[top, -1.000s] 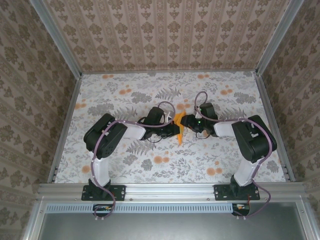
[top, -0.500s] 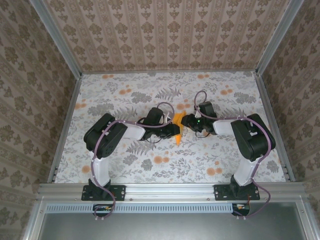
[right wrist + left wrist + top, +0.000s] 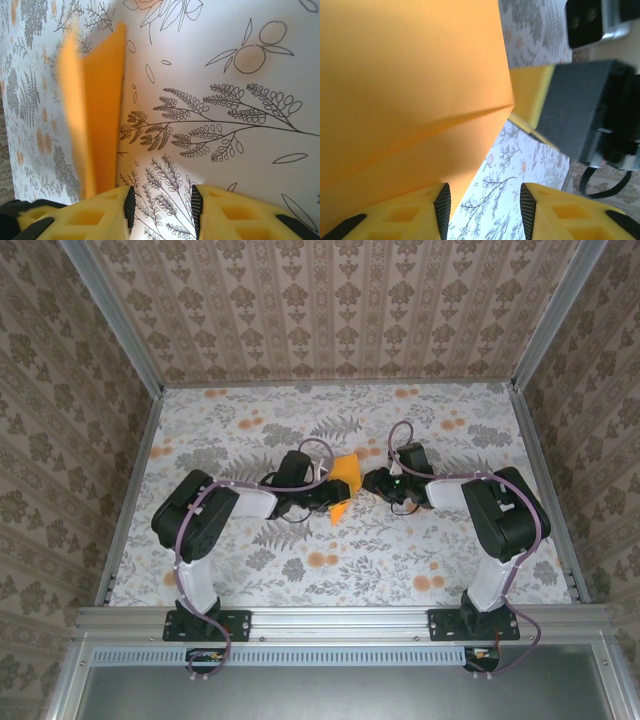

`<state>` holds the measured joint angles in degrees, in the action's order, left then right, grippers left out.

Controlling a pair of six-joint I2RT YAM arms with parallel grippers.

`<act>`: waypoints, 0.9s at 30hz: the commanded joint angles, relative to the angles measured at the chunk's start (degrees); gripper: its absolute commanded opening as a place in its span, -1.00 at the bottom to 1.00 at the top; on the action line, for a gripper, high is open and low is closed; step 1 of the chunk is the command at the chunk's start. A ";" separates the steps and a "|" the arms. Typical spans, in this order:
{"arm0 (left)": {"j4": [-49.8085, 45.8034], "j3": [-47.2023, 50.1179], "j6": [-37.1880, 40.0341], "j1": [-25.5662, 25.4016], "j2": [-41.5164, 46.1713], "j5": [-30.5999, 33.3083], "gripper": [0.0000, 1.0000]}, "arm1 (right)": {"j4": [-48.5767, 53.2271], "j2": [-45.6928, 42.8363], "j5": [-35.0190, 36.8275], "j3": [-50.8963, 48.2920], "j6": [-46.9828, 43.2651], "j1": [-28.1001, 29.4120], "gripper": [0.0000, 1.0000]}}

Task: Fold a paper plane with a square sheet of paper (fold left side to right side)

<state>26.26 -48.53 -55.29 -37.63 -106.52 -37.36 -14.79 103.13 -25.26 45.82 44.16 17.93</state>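
Top cam: orange sheet [image 3: 345, 478] near frame centre on floral tablecloth [image 3: 420, 560], folded, partly lifted off the cloth, betw. the two grippers. L gripper [image 3: 326, 498] at its lower-left edge; R gripper [image 3: 372, 483] just right of it, contact can't tell. L wrist cam adds: sheet [image 3: 410, 90] fills upper left w/ one crease running to its right corner; L gripper [image 3: 482, 200] jaws apart, cloth visible in gap, sheet edge beside one finger, not pinched. R wrist cam: sheet [image 3: 100, 115] blurred, left of frame; R gripper [image 3: 161, 200] jaws apart, cloth betw. them, nothing gripped.
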 commanded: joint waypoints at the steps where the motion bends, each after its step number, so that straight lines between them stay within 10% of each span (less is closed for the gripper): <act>1: 0.03 -1.26 1.22 0.98 0.98 -1.74 -0.08 | 1.98 3.01 1.18 0.41 0.05 0.61 -0.25; 27: -18.12 -4.37 13.67 9.41 5.11 3.04 0.12 | 0.72 0.90 -0.50 0.14 -1.80 0.61 -0.20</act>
<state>11.40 -50.50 -45.08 -29.12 -98.72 -34.33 -14.63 102.87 -25.54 45.82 43.29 17.96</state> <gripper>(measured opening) 0.559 0.399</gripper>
